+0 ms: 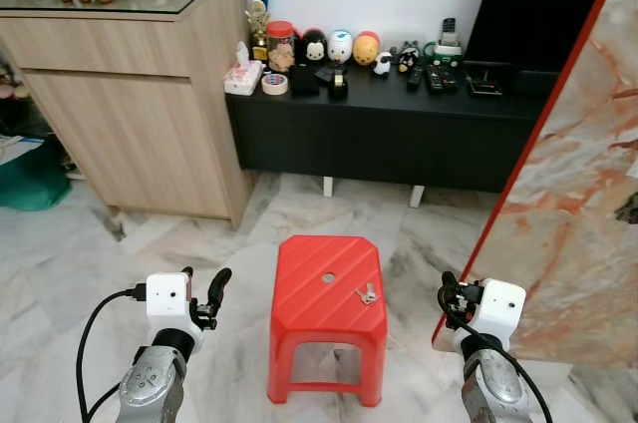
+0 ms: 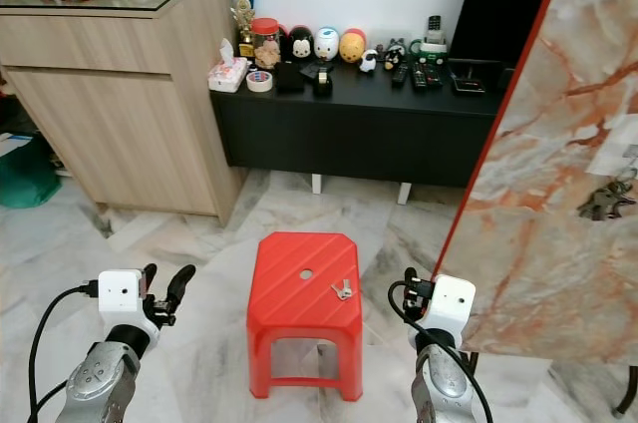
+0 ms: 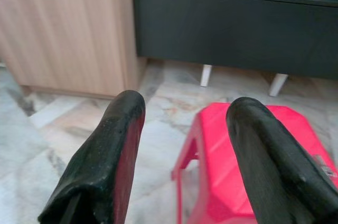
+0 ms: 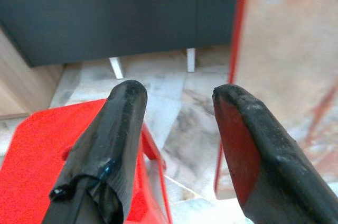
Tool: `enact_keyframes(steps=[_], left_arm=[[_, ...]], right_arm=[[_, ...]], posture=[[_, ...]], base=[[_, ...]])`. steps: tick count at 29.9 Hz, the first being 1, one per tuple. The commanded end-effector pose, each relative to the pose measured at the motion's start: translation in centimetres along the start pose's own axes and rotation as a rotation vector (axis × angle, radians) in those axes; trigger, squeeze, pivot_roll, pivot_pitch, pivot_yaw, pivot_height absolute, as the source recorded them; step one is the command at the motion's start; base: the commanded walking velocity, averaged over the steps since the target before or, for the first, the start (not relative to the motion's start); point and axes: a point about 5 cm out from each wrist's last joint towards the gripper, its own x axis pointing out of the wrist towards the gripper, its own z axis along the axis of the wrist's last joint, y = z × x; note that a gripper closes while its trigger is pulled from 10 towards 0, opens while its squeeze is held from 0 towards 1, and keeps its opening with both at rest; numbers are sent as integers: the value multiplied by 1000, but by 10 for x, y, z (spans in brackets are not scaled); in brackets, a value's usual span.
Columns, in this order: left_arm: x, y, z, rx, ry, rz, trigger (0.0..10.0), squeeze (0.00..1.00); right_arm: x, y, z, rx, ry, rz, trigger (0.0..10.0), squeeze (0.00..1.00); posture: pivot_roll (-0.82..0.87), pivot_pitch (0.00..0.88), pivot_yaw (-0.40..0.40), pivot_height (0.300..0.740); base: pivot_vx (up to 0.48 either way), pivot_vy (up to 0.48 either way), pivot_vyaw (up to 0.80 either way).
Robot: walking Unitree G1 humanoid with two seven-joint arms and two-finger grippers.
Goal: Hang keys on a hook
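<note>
The keys [image 1: 366,293] are lying on the right side of the red stool [image 1: 311,288], just right of its centre hole. The left gripper [image 1: 202,285] is hovering near, left of the stool, fingers spread and empty; the right gripper [image 4: 177,102] is waiting right of it, likewise released. A marble-patterned board [image 2: 558,174] is leaning at right, with what may be keys hanging [image 2: 605,202] on it.

I see the keys [image 1: 366,294], a small silvery bunch, lying flat on top of the red stool [image 1: 299,283], near its right edge and just right of the hole in the seat.
</note>
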Motion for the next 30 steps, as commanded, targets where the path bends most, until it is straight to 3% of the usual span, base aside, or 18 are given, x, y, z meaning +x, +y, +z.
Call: enact_keyframes(steps=[1, 15, 30], left_arm=[[1, 4, 1, 18, 0, 0, 10000, 0], [0, 4, 4, 12, -12, -3, 10000, 0], [0, 3, 5, 6, -14, -10, 10000, 0]], right_arm=[[-1, 4, -3, -1, 10, 10, 10000, 0], [2, 3, -3, -10, 18, 6, 10000, 0], [3, 3, -3, -9, 16, 10, 10000, 0]], posture=[[29, 0, 0, 728], [38, 0, -4, 728], [43, 0, -6, 728]], base=[[0, 0, 0], [0, 0, 0], [192, 0, 655]])
